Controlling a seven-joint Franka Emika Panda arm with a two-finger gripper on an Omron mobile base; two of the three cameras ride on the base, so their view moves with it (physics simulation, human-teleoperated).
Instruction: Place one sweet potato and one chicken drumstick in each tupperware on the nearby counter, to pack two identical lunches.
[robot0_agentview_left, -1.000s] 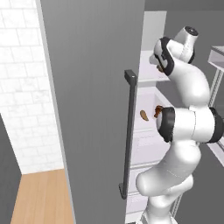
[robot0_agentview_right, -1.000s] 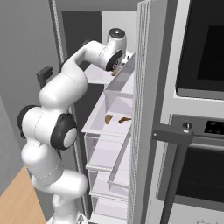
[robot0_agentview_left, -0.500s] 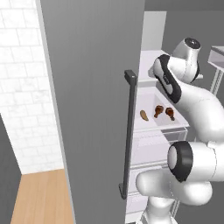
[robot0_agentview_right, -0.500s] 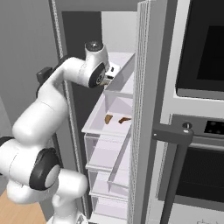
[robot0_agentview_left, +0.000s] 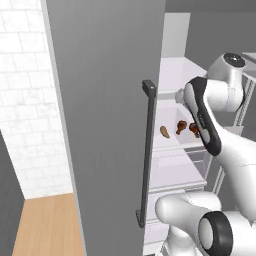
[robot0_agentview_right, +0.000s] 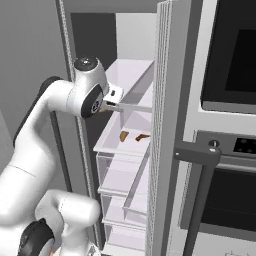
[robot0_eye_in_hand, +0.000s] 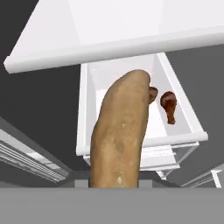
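My gripper (robot0_agentview_right: 108, 103) is shut on a tan sweet potato (robot0_eye_in_hand: 119, 135), which stands large in the hand view and hides the fingertips. The hand hangs in front of the open fridge, above and outside a white drawer (robot0_agentview_right: 107, 145). In that drawer lie a second sweet potato (robot0_agentview_left: 164, 131) (robot0_agentview_right: 123, 135) and two dark red-brown chicken drumsticks (robot0_agentview_left: 180, 126) (robot0_agentview_left: 194, 129). The hand view shows one drumstick (robot0_eye_in_hand: 169, 106) whole, with the other (robot0_eye_in_hand: 152, 94) half hidden behind the held potato. The tupperware and the counter are out of view.
The grey fridge door (robot0_agentview_left: 105, 115) with its dark vertical handle (robot0_agentview_left: 146, 150) stands open on the left. A white shelf (robot0_eye_in_hand: 113, 46) juts out above the drawer. A built-in oven (robot0_agentview_right: 225, 125) with a bar handle (robot0_agentview_right: 197, 200) is to the right of the fridge.
The hand has drawn back out of the fridge and come lower, still holding the sweet potato. The drawer's contents have not moved.
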